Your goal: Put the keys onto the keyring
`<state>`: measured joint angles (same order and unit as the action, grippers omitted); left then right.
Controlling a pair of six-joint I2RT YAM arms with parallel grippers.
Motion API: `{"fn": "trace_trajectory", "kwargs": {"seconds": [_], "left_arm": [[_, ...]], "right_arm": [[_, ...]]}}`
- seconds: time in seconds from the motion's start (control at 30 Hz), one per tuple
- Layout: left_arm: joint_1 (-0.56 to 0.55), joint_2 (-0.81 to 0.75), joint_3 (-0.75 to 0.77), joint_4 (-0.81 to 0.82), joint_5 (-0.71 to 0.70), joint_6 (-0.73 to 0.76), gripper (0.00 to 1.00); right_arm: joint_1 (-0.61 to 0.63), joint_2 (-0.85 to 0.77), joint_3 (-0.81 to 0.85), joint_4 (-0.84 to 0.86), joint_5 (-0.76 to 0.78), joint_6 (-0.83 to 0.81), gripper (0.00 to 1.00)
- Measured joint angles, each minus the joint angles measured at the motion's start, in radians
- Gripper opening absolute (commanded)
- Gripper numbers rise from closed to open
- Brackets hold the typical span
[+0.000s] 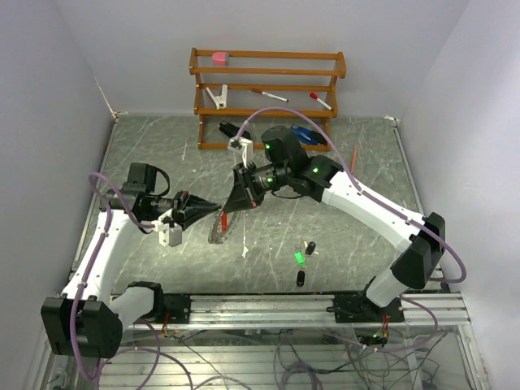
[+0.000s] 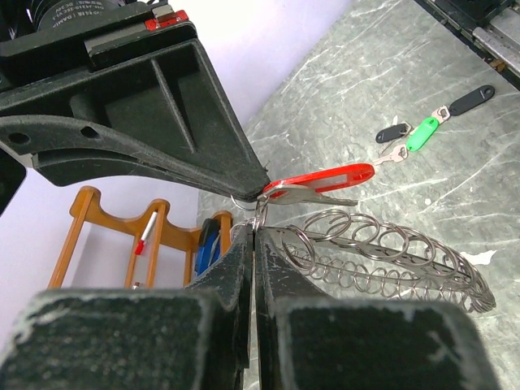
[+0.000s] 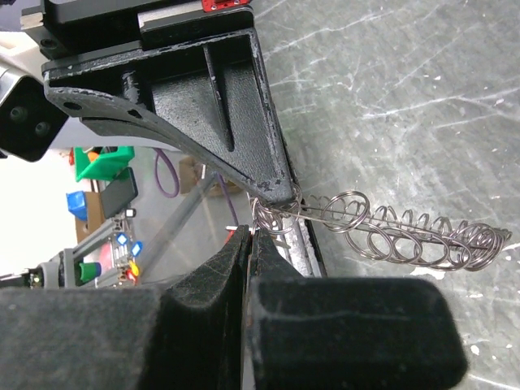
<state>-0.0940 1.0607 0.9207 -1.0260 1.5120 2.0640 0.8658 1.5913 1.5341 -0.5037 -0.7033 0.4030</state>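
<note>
The left arm [image 1: 93,260] and right arm [image 1: 370,207] are white shells with black joints and lilac cables [image 1: 96,183] trailing behind the jaws; the left gripper [image 1: 216,209] and right gripper [image 1: 227,211] are matte black ribbed wedges, with green lights [image 1: 315,172] behind the right's jaws

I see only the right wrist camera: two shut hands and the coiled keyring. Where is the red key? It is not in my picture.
Observer: The left wrist view shows it. The red key has its metal end at the tip of the right hand, just above the keyring.
Operator: Are the other keys on the ring already?
Observer: No. In the top view the green key, one black key beside it and another black key lie loose on the table, to the right of the ring.
</note>
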Motion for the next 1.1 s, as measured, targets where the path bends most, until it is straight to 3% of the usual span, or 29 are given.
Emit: {"fn": "trace_trajectory", "kwargs": {"seconds": [1.1], "left_arm": [[0.000,0.004,0.000,-0.004,0.000,0.000,0.07]], "right_arm": [[0.002,0.035,0.021,0.050,-0.042,0.132,0.09]]}}
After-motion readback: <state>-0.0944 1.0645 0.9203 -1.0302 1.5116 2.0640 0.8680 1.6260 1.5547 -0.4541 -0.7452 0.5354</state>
